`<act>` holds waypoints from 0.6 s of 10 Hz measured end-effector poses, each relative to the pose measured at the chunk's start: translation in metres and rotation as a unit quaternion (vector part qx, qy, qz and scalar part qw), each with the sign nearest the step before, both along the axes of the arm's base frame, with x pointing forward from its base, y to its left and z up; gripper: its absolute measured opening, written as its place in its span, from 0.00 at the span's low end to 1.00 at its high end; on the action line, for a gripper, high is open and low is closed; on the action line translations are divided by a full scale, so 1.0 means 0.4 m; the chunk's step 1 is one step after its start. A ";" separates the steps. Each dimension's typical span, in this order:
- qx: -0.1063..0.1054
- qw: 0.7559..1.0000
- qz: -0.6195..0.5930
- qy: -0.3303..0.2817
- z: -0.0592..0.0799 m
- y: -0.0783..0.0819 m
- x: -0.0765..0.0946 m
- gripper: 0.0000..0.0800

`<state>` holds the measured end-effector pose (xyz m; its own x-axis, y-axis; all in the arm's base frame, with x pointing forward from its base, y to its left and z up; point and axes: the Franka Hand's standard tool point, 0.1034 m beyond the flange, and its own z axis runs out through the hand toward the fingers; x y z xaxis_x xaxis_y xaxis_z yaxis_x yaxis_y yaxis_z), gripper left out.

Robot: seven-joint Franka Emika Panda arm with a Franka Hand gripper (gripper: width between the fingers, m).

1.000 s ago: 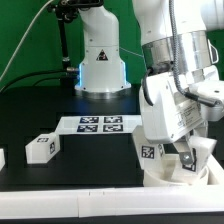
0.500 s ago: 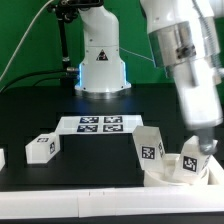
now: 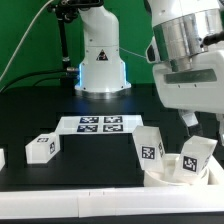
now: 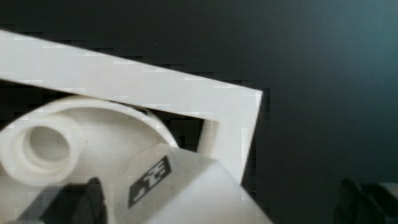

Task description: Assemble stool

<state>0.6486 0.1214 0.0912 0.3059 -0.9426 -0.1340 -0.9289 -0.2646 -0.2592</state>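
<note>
stool [image 3: 163,174] below hand [image 3: 202,122], w/o contact

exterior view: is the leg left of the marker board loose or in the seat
Loose: the leg lies on the table, apart from the seat.

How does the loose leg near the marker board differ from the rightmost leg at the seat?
The loose leg lies low on the bare black table, alone. The rightmost leg stands on the seat, inside the white wall corner. The loose leg sits flat, while the rightmost leg leans. Both are chunky white blocks bearing black-and-white square tags.
</note>
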 end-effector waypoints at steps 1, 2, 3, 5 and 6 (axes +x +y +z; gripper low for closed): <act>-0.029 0.995 0.094 -0.005 0.012 0.010 -0.003 0.81; -0.052 0.981 0.188 -0.006 0.041 0.020 0.005 0.81; -0.064 0.966 0.250 -0.008 0.061 0.025 0.013 0.81; -0.119 0.924 0.359 -0.062 0.071 0.008 0.024 0.81; -0.126 0.913 0.384 -0.059 0.059 -0.001 0.003 0.81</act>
